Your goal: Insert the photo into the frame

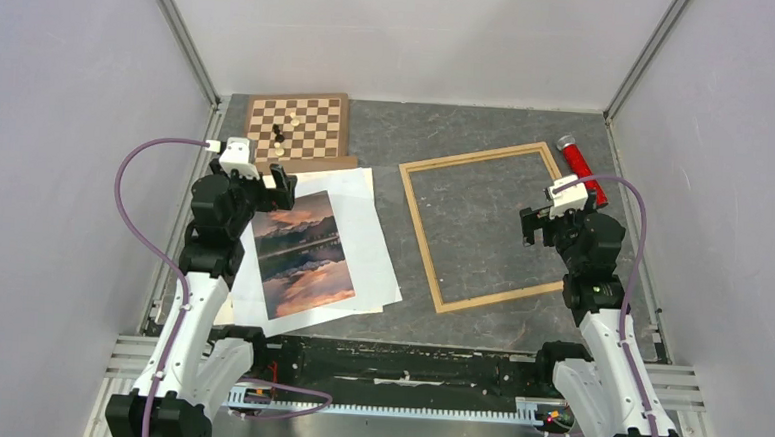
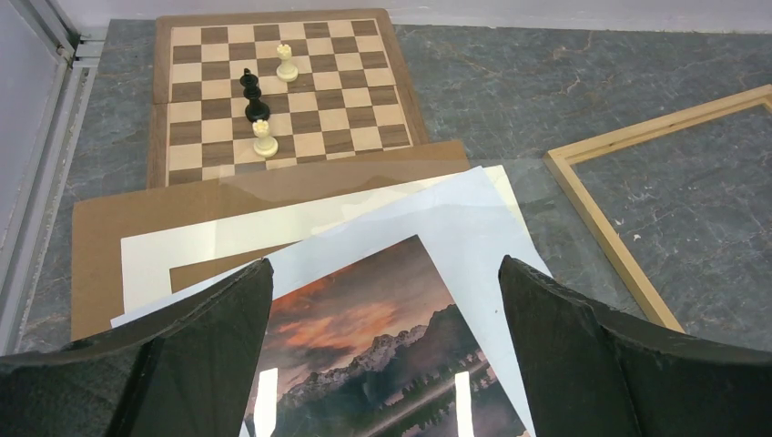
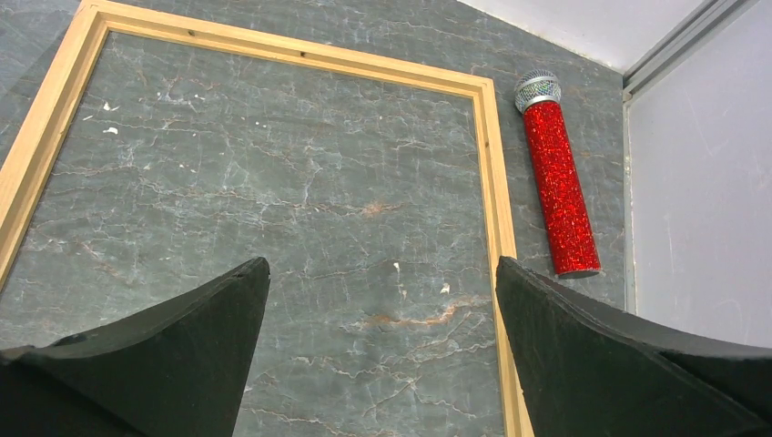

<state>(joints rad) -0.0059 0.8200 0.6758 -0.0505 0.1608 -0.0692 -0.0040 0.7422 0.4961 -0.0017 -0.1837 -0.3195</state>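
The photo (image 1: 301,254), a mountain lake at sunset, lies on white sheets at the left of the table; it also shows in the left wrist view (image 2: 373,355). The light wooden frame (image 1: 418,220) lies flat at the right, bare table inside it; its right rail shows in the right wrist view (image 3: 496,182). My left gripper (image 1: 265,182) is open and empty above the photo's far end, which shows between its fingers (image 2: 382,273). My right gripper (image 1: 535,224) is open and empty above the frame's right side (image 3: 382,273).
White sheets (image 1: 372,248) and a brown backing board (image 2: 100,246) lie under the photo. A chessboard (image 1: 296,124) with three pieces stands at the back left. A red glitter microphone (image 1: 578,166) lies right of the frame. Grey walls close in both sides.
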